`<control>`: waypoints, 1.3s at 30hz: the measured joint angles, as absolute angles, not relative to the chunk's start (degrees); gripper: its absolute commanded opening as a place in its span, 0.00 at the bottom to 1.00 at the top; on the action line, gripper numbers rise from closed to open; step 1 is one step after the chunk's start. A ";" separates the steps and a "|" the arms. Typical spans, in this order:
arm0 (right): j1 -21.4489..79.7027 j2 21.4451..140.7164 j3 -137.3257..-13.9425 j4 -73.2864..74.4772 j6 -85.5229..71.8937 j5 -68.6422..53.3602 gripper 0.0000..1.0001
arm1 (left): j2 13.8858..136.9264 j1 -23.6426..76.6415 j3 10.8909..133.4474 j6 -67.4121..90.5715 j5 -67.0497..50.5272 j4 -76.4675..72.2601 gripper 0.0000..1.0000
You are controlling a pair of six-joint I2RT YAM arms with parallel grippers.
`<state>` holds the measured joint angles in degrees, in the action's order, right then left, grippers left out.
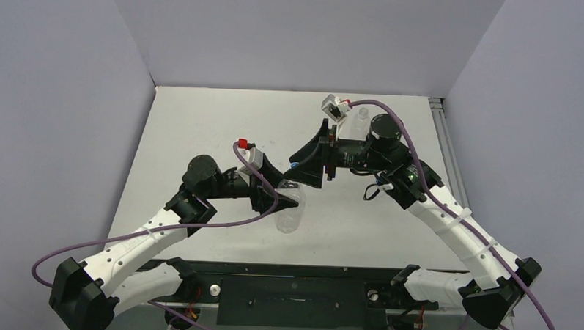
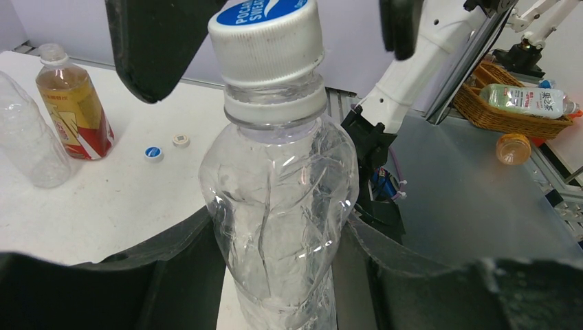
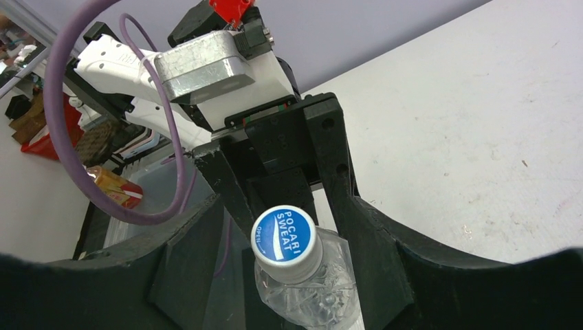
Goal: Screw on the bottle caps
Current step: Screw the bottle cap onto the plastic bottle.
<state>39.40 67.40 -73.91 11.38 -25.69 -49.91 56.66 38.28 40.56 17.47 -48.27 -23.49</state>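
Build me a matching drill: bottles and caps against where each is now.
1 crumpled clear plastic bottle
2 lettered blue-and-white round plastic cap
3 amber-liquid plastic bottle with red band
4 plain white round plastic cap

A lying on the table
B on a bottle neck, between the fingers of the right gripper
C gripped by the left gripper
D standing on the table

Pairs: 1-C, 2-B, 3-D, 4-A
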 measured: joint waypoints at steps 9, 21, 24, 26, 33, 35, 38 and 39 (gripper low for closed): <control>39.40 67.37 -73.23 11.77 -25.08 -49.63 0.41 | 56.66 38.13 40.56 17.63 -48.27 -23.49 0.00; 39.48 66.74 -72.58 11.75 -24.49 -47.88 0.15 | 56.84 37.85 40.56 18.65 -48.18 -23.49 0.00; 39.97 66.17 -72.14 11.77 -23.88 -45.63 0.09 | 57.47 37.82 40.56 20.36 -48.01 -24.23 0.00; 40.62 65.78 -72.03 11.79 -23.07 -43.57 0.06 | 58.13 37.80 40.56 21.91 -47.72 -25.36 0.00; 42.46 64.38 -71.81 12.05 -20.03 -36.23 0.03 | 60.27 37.76 41.04 26.61 -47.62 -28.84 0.00; 42.74 64.12 -71.81 12.03 -19.42 -35.03 0.02 | 60.75 37.76 41.10 27.97 -47.62 -29.89 0.00; 43.24 64.03 -71.77 12.01 -18.61 -33.36 0.02 | 61.01 37.76 41.28 29.04 -47.18 -30.17 0.00; 43.44 64.03 -71.77 11.94 -18.52 -32.58 0.02 | 61.01 37.76 41.34 29.12 -46.74 -30.09 0.00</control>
